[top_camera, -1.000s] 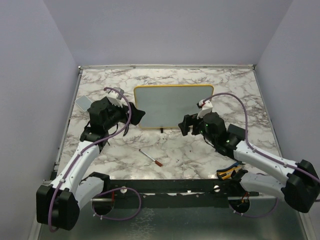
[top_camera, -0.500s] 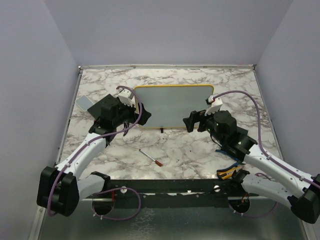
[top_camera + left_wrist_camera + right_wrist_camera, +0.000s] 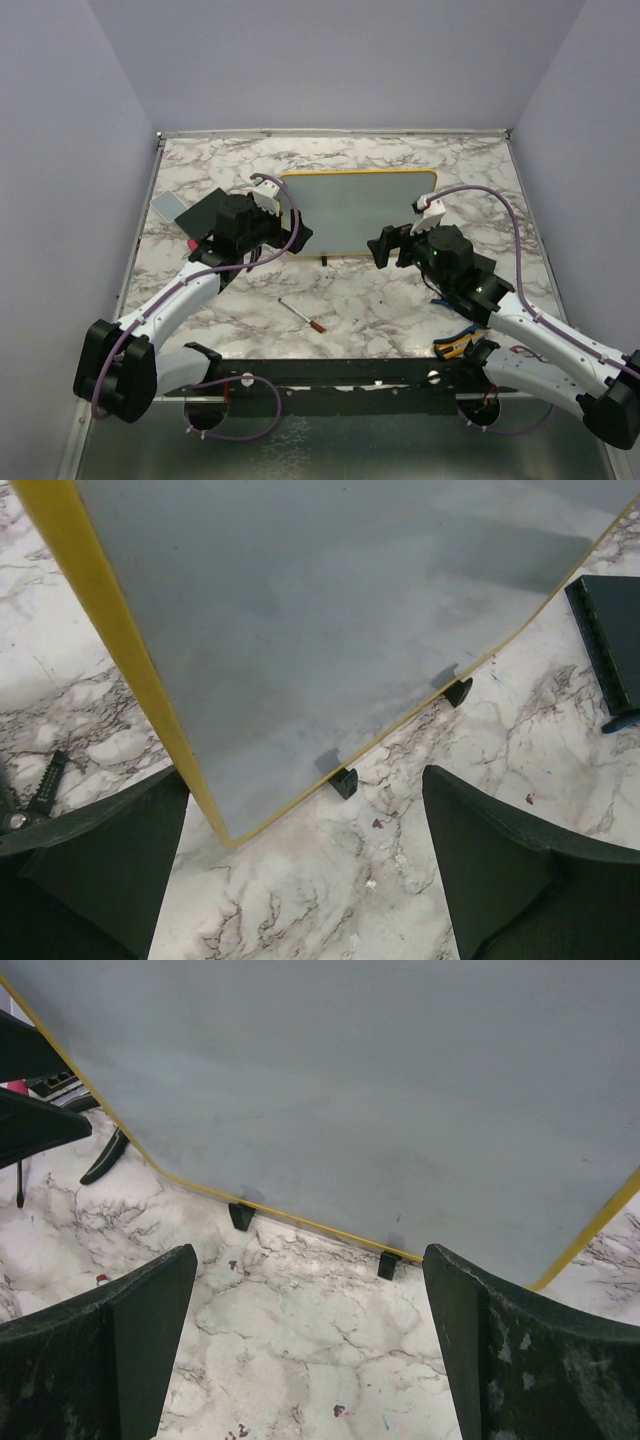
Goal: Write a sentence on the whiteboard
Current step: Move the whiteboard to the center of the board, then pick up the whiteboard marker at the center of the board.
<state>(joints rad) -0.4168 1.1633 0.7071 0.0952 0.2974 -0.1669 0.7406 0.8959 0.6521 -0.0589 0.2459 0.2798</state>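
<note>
While both arms lean inward toward the whiteboard (image 3: 370,200) — left gripper (image 3: 305,875) spread wide, empty, right gripper (image 3: 310,1355) spread wide, empty.

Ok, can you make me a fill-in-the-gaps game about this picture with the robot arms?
The whiteboard has a thin ____ frame.
On its face ____ is written.
The pen lies on the marble table, held by ____ gripper.
The left gripper and the right gripper both stand ____.
Missing words: yellow, nothing, neither, open.
</note>
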